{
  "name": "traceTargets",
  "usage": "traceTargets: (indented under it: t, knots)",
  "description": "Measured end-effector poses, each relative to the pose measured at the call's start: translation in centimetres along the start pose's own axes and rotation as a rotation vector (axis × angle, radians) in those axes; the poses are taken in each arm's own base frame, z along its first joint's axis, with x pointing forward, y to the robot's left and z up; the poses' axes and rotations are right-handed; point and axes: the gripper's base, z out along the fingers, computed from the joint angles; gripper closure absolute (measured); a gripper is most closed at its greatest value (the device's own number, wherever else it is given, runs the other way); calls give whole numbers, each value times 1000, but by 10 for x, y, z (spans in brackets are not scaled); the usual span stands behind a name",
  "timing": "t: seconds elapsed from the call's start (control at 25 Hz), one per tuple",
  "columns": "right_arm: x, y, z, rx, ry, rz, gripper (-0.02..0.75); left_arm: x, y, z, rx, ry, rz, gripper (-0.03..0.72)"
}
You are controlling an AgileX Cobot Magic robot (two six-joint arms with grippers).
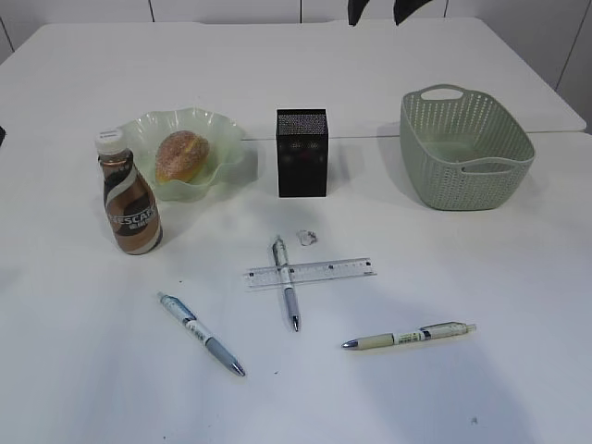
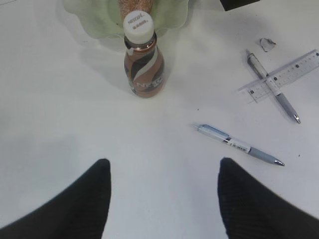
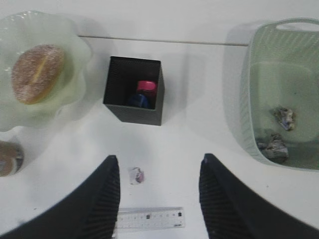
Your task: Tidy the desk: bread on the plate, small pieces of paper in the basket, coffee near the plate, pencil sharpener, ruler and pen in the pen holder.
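Observation:
The bread (image 1: 182,155) lies in the plate (image 1: 220,128), with the coffee (image 1: 129,199) standing just in front. Two small pieces of paper (image 3: 284,118) sit in the basket (image 1: 462,148). A tiny pale scrap (image 1: 307,238) lies before the pen holder (image 1: 302,153), which holds a pink-and-blue object (image 3: 142,93), perhaps the pencil sharpener. One pen (image 1: 287,296) crosses the ruler (image 1: 310,272); two more pens (image 1: 201,333) (image 1: 407,336) lie nearer. My left gripper (image 2: 162,167) hangs open above bare desk near the coffee (image 2: 144,62). My right gripper (image 3: 159,164) is open above the scrap (image 3: 136,175) and ruler (image 3: 149,218).
The desk (image 1: 83,370) is white, with a seam running across it behind the pen holder. Two dark shapes (image 1: 381,9) hang at the top edge of the exterior view. They are the fingertips of my right gripper.

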Motion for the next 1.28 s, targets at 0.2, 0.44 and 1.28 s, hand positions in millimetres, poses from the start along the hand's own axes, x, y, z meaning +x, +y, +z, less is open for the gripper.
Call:
traceTargets:
  t: [0.2, 0.44, 1.28]
  knots:
    - [0, 4, -21, -90, -10, -8, 331, 3, 0, 0, 0, 31, 0, 214]
    - [1, 2, -67, -181, -73, -71, 331, 6, 0, 0, 2, 66, -1, 214]
    - [74, -9, -19, -196, 220, -614, 332, 12, 0, -1, 3, 129, -2, 214]
